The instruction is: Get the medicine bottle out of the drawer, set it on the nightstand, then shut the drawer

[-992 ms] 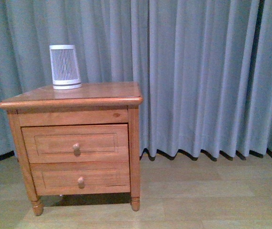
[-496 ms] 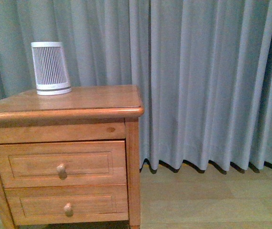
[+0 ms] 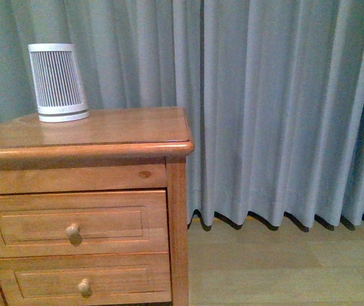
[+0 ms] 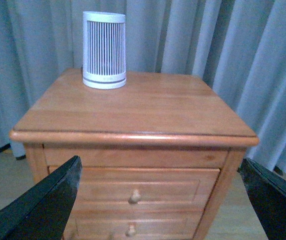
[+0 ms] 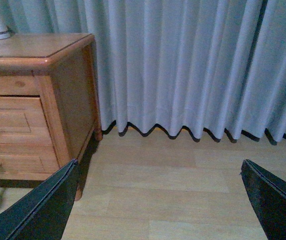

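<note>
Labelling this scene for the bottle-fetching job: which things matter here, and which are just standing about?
For the job: nightstand, upper drawer (shut), its knob; the medicine bottle is not in view.
Just there: white ribbed device, lower drawer, curtain.

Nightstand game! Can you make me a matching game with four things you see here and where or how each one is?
Things:
1. ribbed device
2. upper drawer
3. curtain
4. left gripper

Places or states:
A. shut
B. open and empty
C. standing on the nightstand top
D. hanging behind the nightstand

Pairs: 1-C, 2-A, 3-D, 4-B
</note>
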Action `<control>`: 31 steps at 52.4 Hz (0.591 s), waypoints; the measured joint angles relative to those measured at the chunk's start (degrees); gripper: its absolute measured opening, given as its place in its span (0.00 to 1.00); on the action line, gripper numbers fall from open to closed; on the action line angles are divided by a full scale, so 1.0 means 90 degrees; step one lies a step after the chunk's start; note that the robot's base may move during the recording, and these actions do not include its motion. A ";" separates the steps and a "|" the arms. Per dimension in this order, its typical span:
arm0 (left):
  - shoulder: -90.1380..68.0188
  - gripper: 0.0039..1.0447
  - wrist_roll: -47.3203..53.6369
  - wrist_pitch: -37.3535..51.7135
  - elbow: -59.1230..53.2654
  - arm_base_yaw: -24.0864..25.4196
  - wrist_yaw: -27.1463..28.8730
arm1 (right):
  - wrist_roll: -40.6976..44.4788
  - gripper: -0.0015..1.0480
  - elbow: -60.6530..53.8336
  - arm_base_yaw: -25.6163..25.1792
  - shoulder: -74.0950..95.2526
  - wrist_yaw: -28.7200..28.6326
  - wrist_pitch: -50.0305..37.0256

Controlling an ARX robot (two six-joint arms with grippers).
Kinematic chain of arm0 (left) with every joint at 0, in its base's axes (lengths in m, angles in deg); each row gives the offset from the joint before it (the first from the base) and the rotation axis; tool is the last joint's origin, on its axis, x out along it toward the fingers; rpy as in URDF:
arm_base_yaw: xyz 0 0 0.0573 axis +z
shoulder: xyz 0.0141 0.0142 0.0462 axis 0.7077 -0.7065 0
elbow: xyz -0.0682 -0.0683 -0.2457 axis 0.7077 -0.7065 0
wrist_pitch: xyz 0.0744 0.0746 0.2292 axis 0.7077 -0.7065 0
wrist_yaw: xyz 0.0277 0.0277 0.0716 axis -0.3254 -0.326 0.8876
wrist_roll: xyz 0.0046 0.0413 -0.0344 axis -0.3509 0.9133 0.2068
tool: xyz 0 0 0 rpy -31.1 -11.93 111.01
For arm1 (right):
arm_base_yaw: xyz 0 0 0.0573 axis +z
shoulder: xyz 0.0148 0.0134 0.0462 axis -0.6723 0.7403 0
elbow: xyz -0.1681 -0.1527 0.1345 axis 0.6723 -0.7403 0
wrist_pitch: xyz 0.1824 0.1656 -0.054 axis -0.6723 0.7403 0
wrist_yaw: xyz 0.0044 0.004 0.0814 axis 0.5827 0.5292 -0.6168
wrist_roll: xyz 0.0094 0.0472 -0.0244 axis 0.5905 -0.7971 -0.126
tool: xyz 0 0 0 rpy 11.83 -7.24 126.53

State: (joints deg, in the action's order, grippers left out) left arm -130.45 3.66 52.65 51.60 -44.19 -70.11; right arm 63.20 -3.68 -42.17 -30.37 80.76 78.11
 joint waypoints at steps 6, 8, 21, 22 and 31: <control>-0.2249 0.94 0.0068 0.1088 0.0525 -0.0362 0.0345 | 0.0000 0.93 0.0000 0.0002 0.0000 0.0000 0.0000; -0.2854 0.94 0.0080 0.1328 0.0641 -0.0469 0.0406 | 0.0000 0.93 0.0000 0.0000 0.0000 0.0000 0.0000; -0.6613 0.94 -0.0211 0.2397 0.1885 -0.0935 0.0843 | 0.0000 0.93 0.0000 0.0002 0.0000 0.0000 0.0000; -0.6846 0.94 -0.0243 0.2409 0.2013 -0.0945 0.0894 | 0.0000 0.93 0.0000 0.0000 0.0000 0.0000 0.0000; -0.7990 0.94 -0.0454 0.2412 0.2888 -0.0954 0.1093 | 0.0002 0.93 0.0000 0.0000 0.0000 0.0000 0.0000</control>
State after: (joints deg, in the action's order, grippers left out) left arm -202.36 -0.43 74.36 77.59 -52.78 -60.27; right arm 63.22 -3.68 -42.17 -30.37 80.76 78.11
